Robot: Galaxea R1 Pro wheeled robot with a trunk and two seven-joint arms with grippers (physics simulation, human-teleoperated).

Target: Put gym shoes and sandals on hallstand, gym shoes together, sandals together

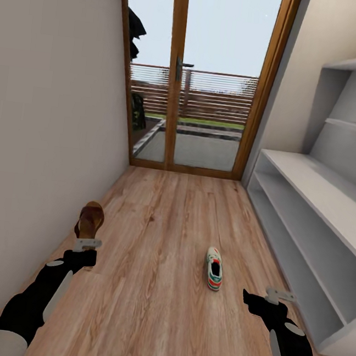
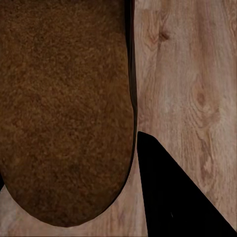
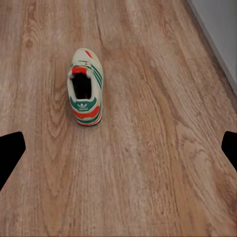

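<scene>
A shoe lies on the corridor floor [image 1: 152, 308] ahead of me. At my right stands the white hallstand [image 1: 312, 210], its shelves bare; glass doors [image 1: 195, 75] close the corridor's far end. My left gripper [image 1: 86, 243] hangs just at the heel of a brown sandal [image 1: 89, 220] near the left wall; I cannot tell how its jaws stand. My right gripper [image 1: 279, 294] is spread wide, grasping nothing, behind a white gym shoe [image 1: 214, 268] lying mid-floor, well apart from the sandal.
</scene>
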